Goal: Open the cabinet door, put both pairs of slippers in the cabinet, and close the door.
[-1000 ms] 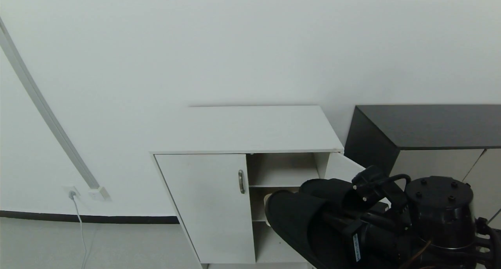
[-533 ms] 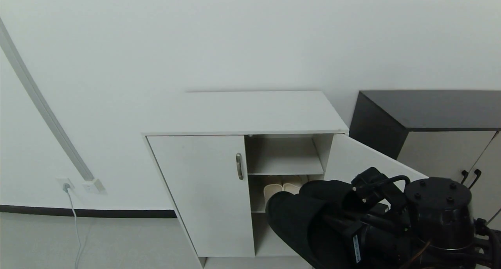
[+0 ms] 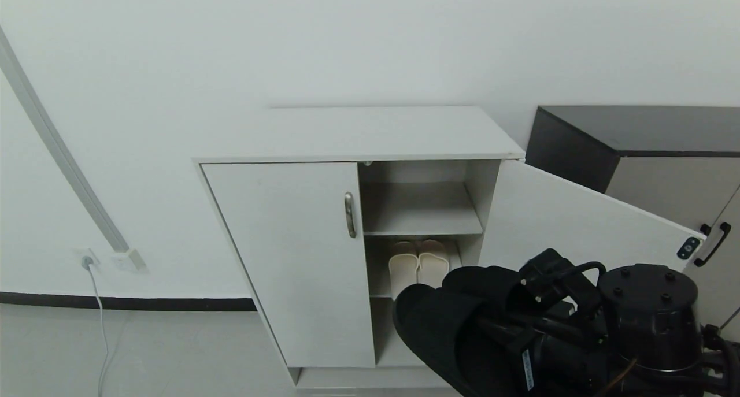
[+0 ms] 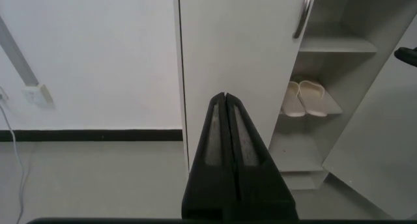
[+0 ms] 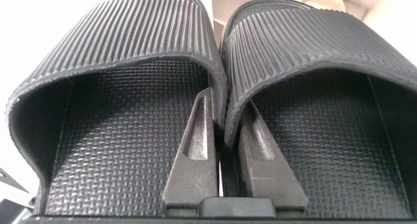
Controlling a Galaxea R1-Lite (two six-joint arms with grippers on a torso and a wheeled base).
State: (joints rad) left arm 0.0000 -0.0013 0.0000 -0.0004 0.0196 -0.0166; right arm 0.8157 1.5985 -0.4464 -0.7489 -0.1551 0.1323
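A white cabinet point(image 3: 370, 131) stands against the wall, its left door point(image 3: 289, 258) shut and its right door point(image 3: 578, 218) swung open. A pair of cream slippers point(image 3: 417, 265) point(image 4: 303, 97) lies on the middle shelf. My right gripper point(image 5: 220, 142) is shut on a pair of black slippers point(image 3: 451, 327) point(image 5: 208, 68), pinching their inner sides together low in front of the open compartment. My left gripper point(image 4: 225, 101) is shut with nothing in it, pointing at the left door.
A dark-topped cabinet point(image 3: 636, 131) stands to the right, close behind the open door. The top shelf point(image 3: 419, 212) and bottom shelf point(image 4: 296, 152) are bare. A wall socket with a cable point(image 3: 87, 264) sits at the left, above grey floor point(image 3: 115, 351).
My body has sunk lower, so the cabinet sits higher and larger in the picture and the cream slippers and open door show more fully. The right arm with the black slippers holds its place in the picture.
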